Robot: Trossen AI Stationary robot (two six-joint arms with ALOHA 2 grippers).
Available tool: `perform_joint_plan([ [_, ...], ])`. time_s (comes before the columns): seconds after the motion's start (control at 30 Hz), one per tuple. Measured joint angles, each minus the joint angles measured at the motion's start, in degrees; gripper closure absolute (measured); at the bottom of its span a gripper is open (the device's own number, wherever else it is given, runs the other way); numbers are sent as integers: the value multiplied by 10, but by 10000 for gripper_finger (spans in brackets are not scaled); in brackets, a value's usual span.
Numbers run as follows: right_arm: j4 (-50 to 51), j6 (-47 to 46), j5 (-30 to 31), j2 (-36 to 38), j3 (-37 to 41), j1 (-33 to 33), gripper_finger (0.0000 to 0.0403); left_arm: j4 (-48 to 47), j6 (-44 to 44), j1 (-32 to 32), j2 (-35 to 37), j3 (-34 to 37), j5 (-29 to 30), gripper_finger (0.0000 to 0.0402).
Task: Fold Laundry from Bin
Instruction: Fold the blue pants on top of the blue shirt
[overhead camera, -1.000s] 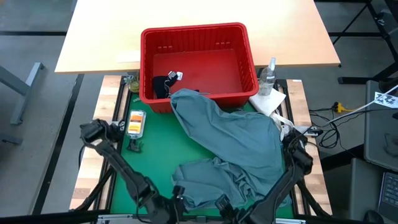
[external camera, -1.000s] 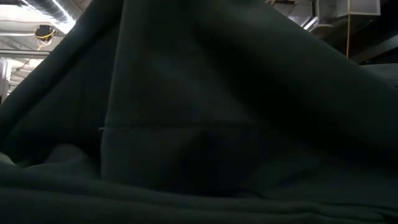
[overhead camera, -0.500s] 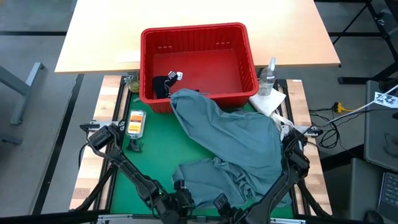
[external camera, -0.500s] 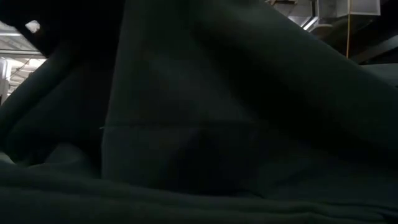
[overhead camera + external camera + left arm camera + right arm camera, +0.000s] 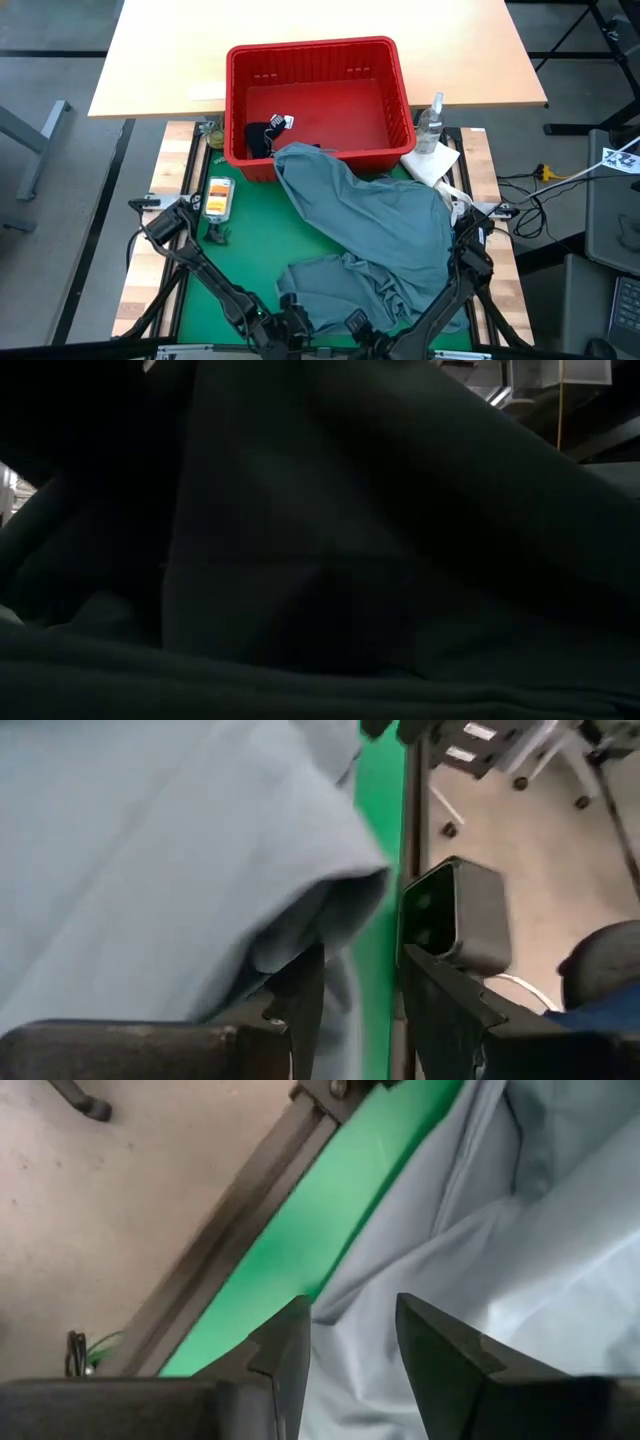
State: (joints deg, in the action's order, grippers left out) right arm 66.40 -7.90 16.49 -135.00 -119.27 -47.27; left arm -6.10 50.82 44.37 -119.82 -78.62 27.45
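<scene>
Down at the near edge of the green mat, the left gripper stands with jaws apart, a fold of the grey-blue garment just beside one finger. The right gripper is likewise parted over the same cloth's hem, gripping nothing. Beyond both jaws the garment trails up over the rim of the red bin, which holds a dark navy garment.

A plain grey-blue garment spills from the red bin onto the green mat.
</scene>
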Motion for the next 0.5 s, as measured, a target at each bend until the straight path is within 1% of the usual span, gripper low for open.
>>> perform_joint_plan([
  [0.4,27,2,10,0,0,0,253,-1,2,-17,-17,0,3,274],
  [0.5,26,2,10,0,2,0,253,6,1,-19,-19,0,2,279],
])
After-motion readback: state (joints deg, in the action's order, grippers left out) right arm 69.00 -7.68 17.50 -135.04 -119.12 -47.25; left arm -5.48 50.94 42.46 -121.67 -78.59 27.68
